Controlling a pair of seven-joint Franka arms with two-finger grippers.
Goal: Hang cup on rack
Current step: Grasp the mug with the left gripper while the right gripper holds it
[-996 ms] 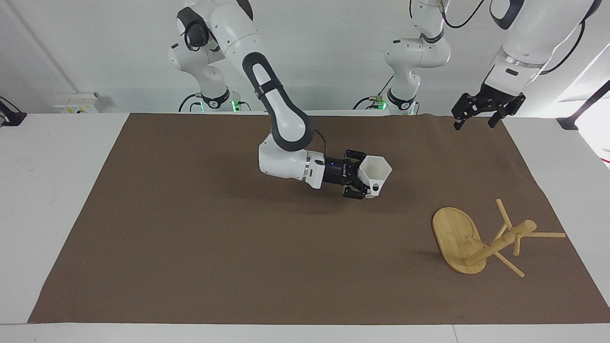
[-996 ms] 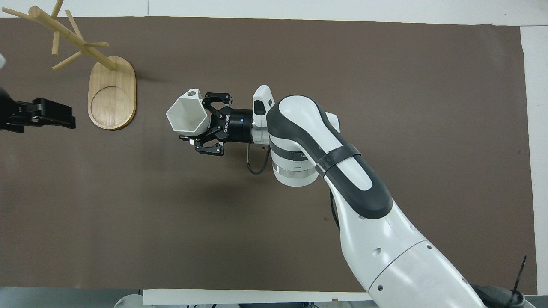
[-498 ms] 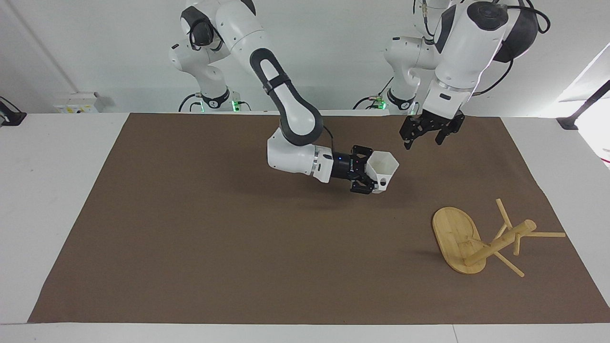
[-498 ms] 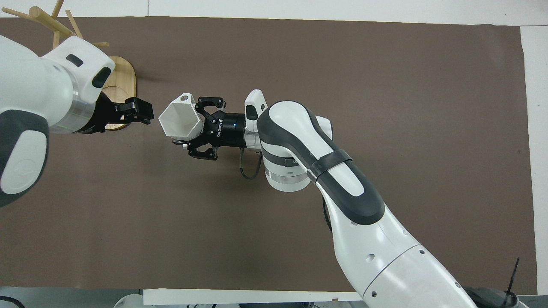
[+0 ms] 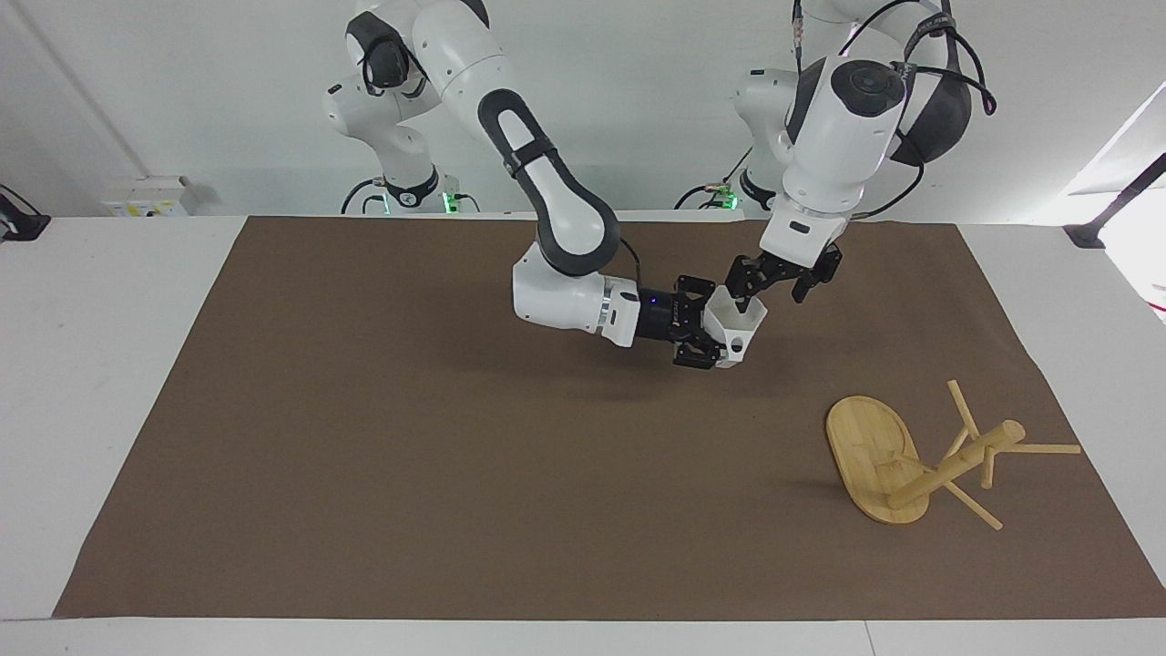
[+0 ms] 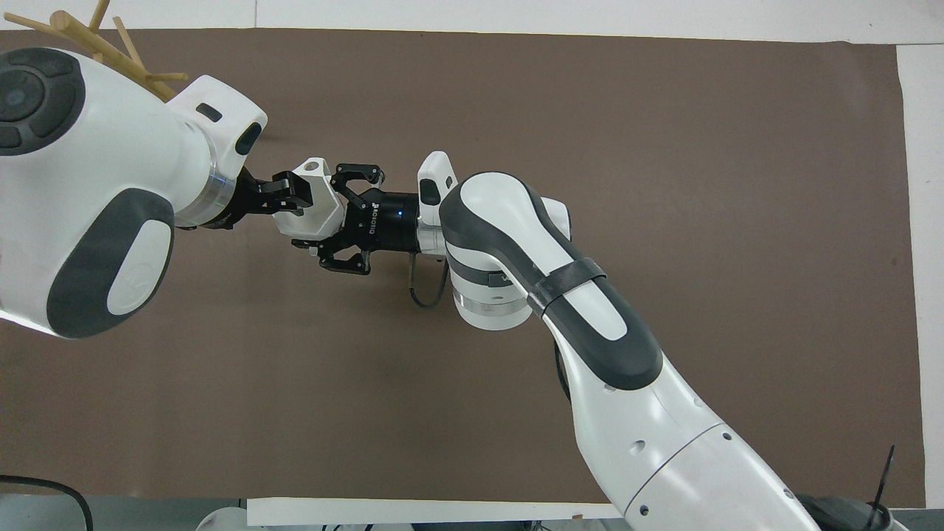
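While the right gripper [image 5: 709, 335] stays clamped on the white faceted cup [image 5: 734, 330] above the brown mat [image 5: 364, 437], the left gripper [image 5: 761, 293], fingers spread, straddles its rim. The bamboo mug tree [image 5: 874, 456] stands at the cup's four o'clock in the facing view.

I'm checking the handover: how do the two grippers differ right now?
The right gripper lies nearly level and is shut on the cup's narrow end; the left gripper points straight down from above to the cup's open rim, with one finger inside it. The right arm reaches in low over the mat; the left arm comes down steeply. Both are black, meet at the cup in the air, and are away from the rack.
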